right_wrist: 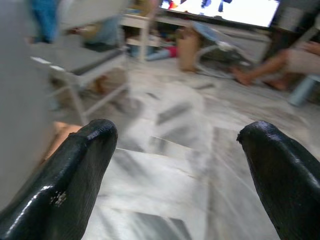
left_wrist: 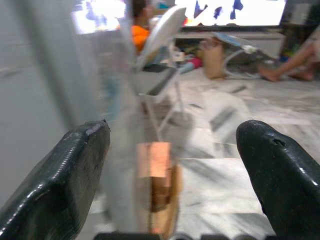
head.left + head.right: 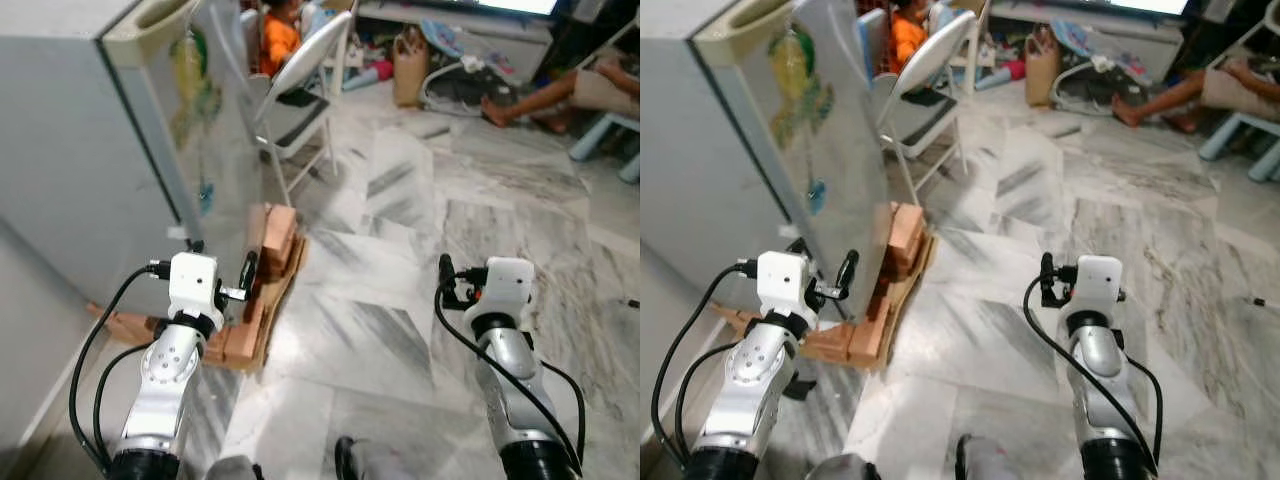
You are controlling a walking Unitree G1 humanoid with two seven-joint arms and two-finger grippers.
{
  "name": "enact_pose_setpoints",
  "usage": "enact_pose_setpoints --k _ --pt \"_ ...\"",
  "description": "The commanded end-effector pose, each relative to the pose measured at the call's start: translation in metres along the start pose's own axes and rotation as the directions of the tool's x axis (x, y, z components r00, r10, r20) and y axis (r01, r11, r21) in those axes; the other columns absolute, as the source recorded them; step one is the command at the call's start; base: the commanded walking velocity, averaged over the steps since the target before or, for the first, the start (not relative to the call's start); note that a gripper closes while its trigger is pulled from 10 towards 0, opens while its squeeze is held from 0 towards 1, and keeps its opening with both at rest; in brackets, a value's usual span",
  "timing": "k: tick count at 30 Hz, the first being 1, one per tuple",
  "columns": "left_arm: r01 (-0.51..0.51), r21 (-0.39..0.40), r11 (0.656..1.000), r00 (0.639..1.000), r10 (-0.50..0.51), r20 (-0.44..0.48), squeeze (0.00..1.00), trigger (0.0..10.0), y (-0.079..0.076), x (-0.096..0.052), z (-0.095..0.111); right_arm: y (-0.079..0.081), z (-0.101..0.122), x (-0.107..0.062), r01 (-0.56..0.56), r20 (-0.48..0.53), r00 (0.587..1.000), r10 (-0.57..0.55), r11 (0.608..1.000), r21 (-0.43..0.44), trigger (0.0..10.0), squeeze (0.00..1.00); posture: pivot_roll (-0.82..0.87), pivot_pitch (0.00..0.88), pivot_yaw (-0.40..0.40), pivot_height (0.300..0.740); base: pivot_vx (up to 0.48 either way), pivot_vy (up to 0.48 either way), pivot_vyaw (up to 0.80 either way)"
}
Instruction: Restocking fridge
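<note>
Both our arms reach forward: left gripper (image 2: 172,165) spread wide, empty, beside the closed grey fridge (image 3: 90,140) on bricks (image 3: 270,260); right gripper (image 1: 177,165) likewise spread, empty, above the marble floor (image 3: 400,230).

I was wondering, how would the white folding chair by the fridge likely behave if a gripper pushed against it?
The white folding chair looks light for its size, given its thin tube legs, so it would probably slide easily on the polished marble floor. Its tall back over a narrow stance suggests it may tip if pushed high. It is likely stiff, though it might start folding.
</note>
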State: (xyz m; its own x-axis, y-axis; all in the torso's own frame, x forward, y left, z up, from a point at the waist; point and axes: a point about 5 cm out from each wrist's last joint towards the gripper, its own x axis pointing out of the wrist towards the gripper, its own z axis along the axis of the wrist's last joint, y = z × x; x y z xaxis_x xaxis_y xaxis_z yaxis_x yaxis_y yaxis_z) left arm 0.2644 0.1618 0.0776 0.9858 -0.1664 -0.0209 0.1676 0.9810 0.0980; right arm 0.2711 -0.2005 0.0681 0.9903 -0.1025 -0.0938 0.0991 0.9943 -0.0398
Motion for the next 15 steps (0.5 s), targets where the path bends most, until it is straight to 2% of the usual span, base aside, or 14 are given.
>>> enact_pose_setpoints --k 1,7,15 --pt "-0.020 0.001 1.000 1.000 0.020 -0.005 0.00 10.0 0.0044 -0.0007 0.0003 0.0042 0.0039 -0.0001 -0.018 0.009 1.000 0.019 1.000 -0.006 10.0 0.00 -0.05 0.069 -0.034 0.740 0.000 0.262 0.00" --pt "-0.025 0.001 1.000 1.000 0.025 -0.001 0.00 10.0 0.0049 0.0013 0.0011 0.0048 0.0060 0.0019 -0.026 0.011 1.000 0.026 1.000 -0.013 10.0 0.00 -0.05 0.070 -0.038 0.740 0.000 0.393 0.00" --pt "-0.002 0.007 1.000 1.000 0.002 -0.001 0.00 10.0 0.0015 0.0017 0.0019 0.0058 0.0065 0.0016 -0.025 0.008 1.000 0.025 1.000 -0.018 10.0 0.00 -0.05 0.081 -0.034 0.740 0.000 0.000 0.00"
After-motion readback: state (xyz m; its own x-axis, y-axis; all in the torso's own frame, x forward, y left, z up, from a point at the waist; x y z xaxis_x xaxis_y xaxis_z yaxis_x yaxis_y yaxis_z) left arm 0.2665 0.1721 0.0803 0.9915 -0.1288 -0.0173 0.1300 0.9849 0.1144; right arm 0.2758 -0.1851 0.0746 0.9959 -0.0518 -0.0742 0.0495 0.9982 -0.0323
